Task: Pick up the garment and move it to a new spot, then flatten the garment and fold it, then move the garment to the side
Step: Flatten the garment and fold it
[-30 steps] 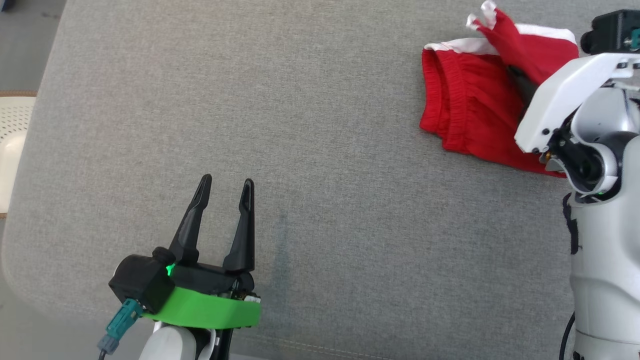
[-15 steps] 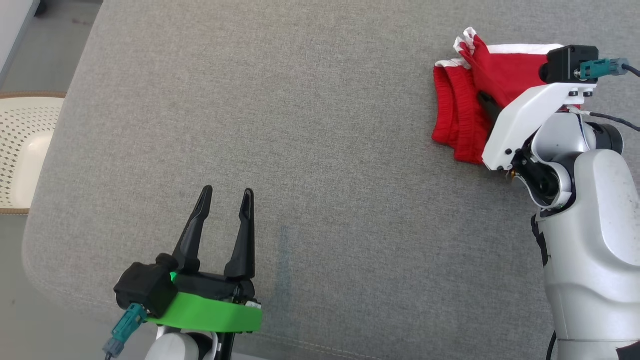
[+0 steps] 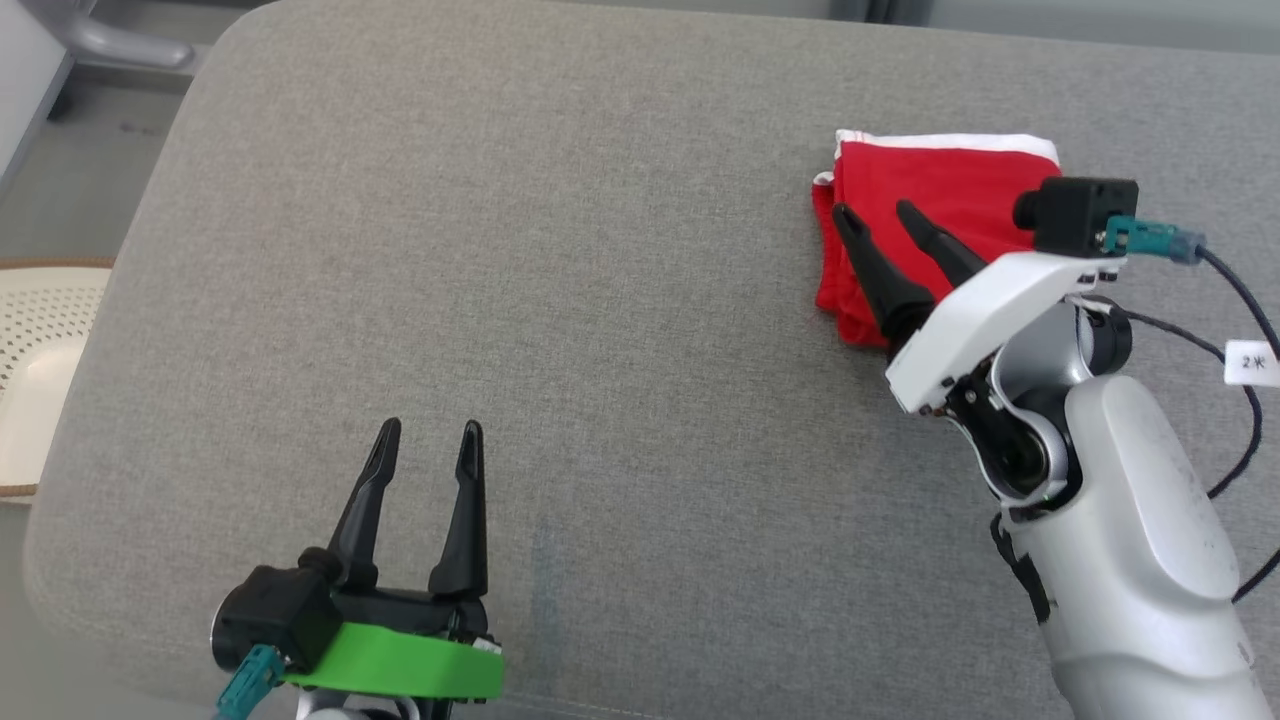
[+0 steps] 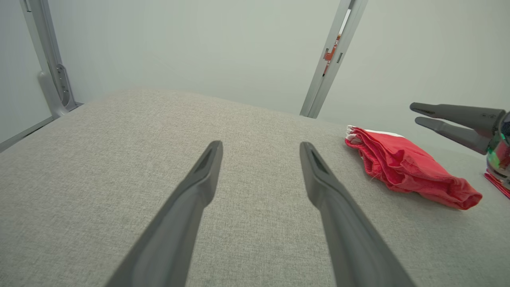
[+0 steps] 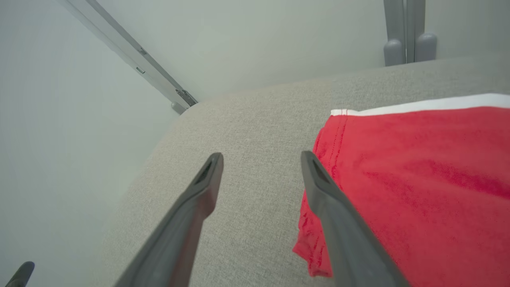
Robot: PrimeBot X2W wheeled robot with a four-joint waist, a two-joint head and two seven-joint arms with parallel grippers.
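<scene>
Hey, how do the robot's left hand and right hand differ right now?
The left hand sits on a green band; the right hand sits on a white bracket. The left hand is over bare grey cushion; the right hand is over a red garment. Both are open and empty.

There are two red garments [image 3: 960,185], one gray padded surface [image 3: 600,300], one cream perforated basket [image 3: 40,330] and one white cable tag [image 3: 1250,362]. There are two grippers, the left gripper [image 3: 429,425] and the right gripper [image 3: 872,207], each with two dark fingers [image 3: 463,510].
</scene>
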